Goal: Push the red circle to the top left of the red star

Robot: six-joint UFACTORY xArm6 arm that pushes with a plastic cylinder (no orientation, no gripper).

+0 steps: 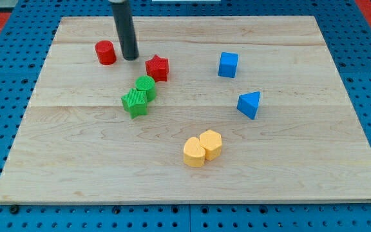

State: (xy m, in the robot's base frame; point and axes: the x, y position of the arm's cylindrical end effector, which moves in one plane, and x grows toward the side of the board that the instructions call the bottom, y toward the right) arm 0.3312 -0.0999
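Note:
The red circle (pixel 105 52) sits on the wooden board (pixel 288 167) near the view's top left. The red star (pixel 157 67) lies to its right and a little lower. My tip (pixel 131 58) is down on the board between the two, just right of the red circle and left of the red star, touching neither as far as I can tell. The dark rod rises from it out of the view's top.
A green circle (pixel 145 86) and a green star (pixel 134 102) touch each other just below the red star. A blue cube (pixel 228 64) and a blue triangle (pixel 249 104) lie at the right. Two yellow blocks (pixel 202 149) sit together at lower centre.

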